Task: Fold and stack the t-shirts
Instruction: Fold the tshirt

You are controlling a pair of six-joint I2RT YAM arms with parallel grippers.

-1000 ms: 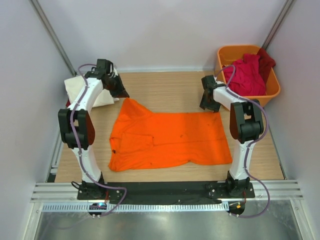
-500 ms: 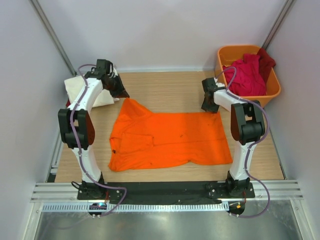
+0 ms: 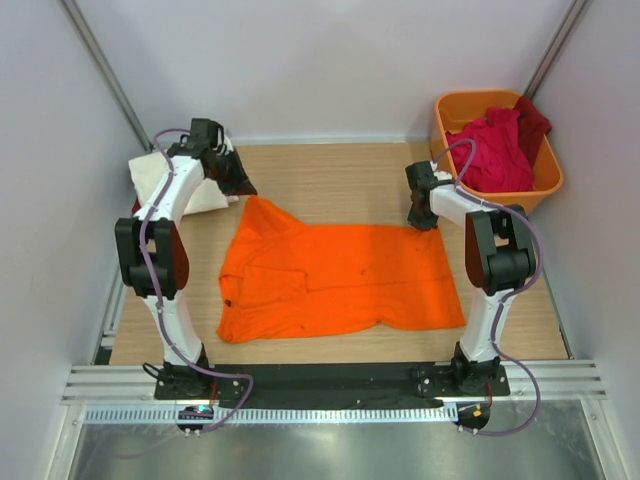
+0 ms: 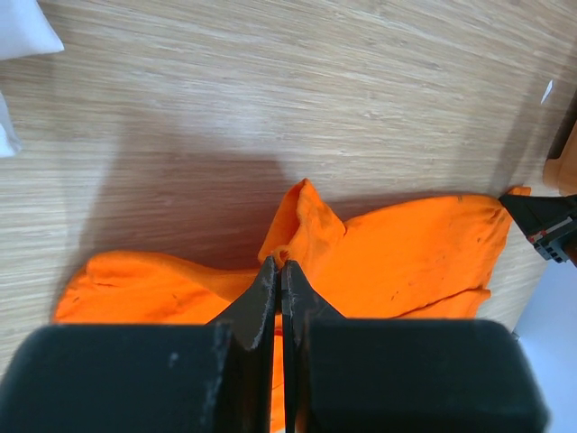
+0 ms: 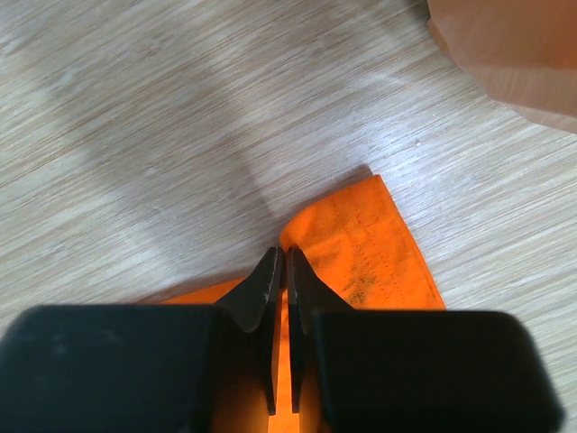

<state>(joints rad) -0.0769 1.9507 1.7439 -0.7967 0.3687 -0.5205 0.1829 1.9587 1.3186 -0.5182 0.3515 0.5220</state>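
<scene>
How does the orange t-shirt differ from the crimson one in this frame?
The orange t-shirt lies spread out on the table; the crimson t-shirt sits crumpled in the tub. The left gripper and right gripper each pinch a far edge of the orange t-shirt; nothing holds the crimson t-shirt. Both are plain, single-coloured cloth.
</scene>
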